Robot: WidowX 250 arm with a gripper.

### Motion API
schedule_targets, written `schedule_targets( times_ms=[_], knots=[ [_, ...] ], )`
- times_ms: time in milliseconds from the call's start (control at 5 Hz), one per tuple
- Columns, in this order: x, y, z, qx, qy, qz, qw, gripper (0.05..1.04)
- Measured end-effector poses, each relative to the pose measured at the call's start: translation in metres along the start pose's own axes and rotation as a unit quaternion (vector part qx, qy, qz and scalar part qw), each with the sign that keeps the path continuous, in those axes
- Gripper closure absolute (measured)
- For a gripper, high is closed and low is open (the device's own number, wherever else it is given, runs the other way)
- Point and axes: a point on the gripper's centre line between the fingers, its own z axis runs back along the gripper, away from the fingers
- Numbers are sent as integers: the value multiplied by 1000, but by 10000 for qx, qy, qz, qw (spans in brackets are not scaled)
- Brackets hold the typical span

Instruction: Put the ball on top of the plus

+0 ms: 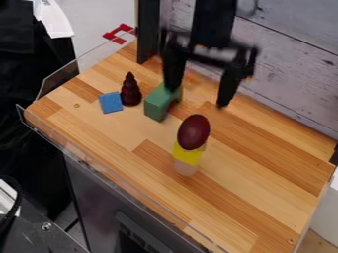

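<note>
With jaws spread well apart on the black gripper [198, 97], over the far part of the wooden tabletop [264, 183]. From the left, past a blue block [111, 102], just beside a dark tiered cone [131, 91], to a green block [157, 105]. Farther right, to the dark red ball [193, 132], atop a yellow piece [188, 155], perhaps the plus, with a pale piece [186, 169] below.

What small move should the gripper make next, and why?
The gripper should probably rise straight up, not sideways. The ball rests on the yellow block, the fingers are spread and not holding it, and the green block looks close to one finger, so a sideways move might knock something.
</note>
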Motion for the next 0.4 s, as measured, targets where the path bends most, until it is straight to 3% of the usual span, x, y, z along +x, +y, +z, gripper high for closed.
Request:
schedule_targets(
  times_ms=[200,400],
  knots=[
    [14,-1,25,47,-382,-105,9992,83],
    [25,6,15,303,-423,-102,9986,83]
  ],
)
